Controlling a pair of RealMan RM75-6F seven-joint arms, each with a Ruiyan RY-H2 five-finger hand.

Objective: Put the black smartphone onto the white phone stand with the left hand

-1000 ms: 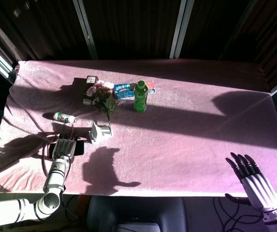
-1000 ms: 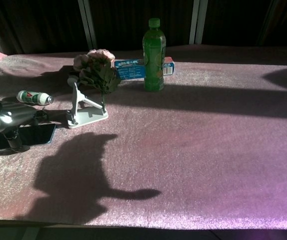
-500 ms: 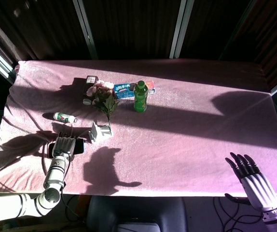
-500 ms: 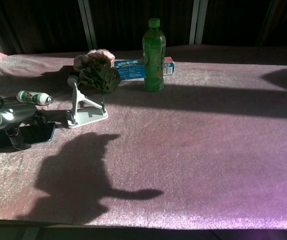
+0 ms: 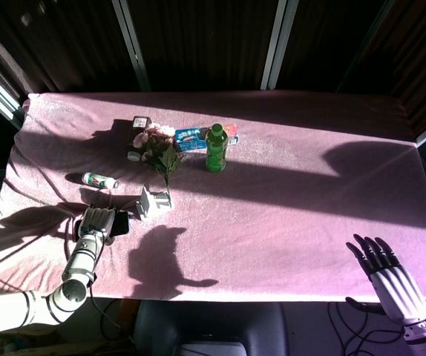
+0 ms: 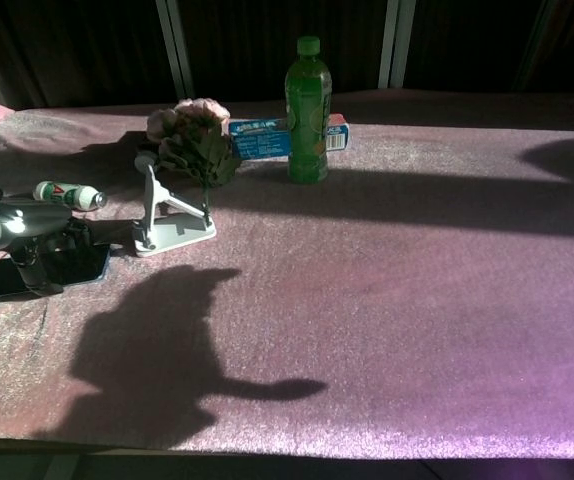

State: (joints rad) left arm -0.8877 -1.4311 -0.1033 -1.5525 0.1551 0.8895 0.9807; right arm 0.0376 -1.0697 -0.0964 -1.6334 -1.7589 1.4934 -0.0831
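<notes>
The black smartphone [image 5: 119, 222] [image 6: 67, 269] lies flat on the pink cloth at the near left. My left hand [image 5: 96, 222] [image 6: 25, 238] rests on top of it, fingers curled down over its far edge and thumb at its near edge. The white phone stand [image 5: 153, 202] [image 6: 164, 217] stands upright just right of the phone, a short gap away, with nothing on it. My right hand [image 5: 386, 277] hangs off the table's near right corner, fingers spread, holding nothing; the chest view does not show it.
Pink flowers [image 5: 160, 146] [image 6: 191, 138] lie right behind the stand. A green bottle [image 5: 215, 147] [image 6: 308, 110], a blue box [image 5: 188, 139] and a dark carton [image 5: 138, 136] sit further back. A small white bottle [image 5: 99, 180] [image 6: 68, 194] lies behind the phone.
My left hand's fingers have curled from stretched flat over the phone into a hold on its edges, and the hand has drawn slightly left. The phone still lies flat. The right hand has not moved.
</notes>
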